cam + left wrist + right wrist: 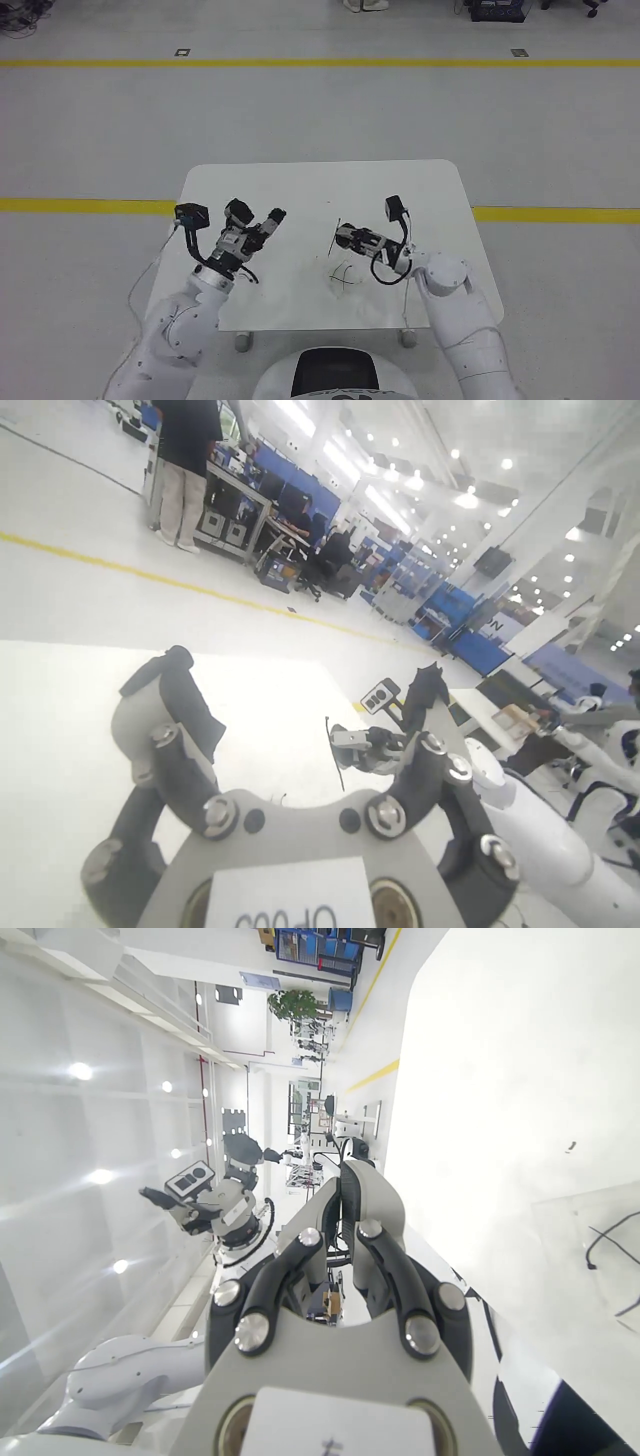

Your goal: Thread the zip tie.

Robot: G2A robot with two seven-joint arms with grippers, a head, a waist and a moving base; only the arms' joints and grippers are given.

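A thin black zip tie (337, 236) stands nearly upright above the middle of the white table (300, 185), pinched in my right gripper (343, 238), which is shut on it. The left wrist view shows that zip tie (334, 750) and the right gripper (338, 744) straight ahead, between my own fingers. My left gripper (258, 216) hovers over the table's left part, open and empty, pointing toward the right gripper and a short way from it. In the left wrist view the left gripper (300, 672) has its jaws spread wide. In the right wrist view the right gripper (343, 1180) has its jaws pressed together.
Loose black zip ties (345, 276) lie crossed on the table just in front of the right gripper; the right wrist view shows these zip ties (607, 1242) on a clear sheet (555, 1213). A small dark speck (570, 1146) lies farther out. The table's far half is bare.
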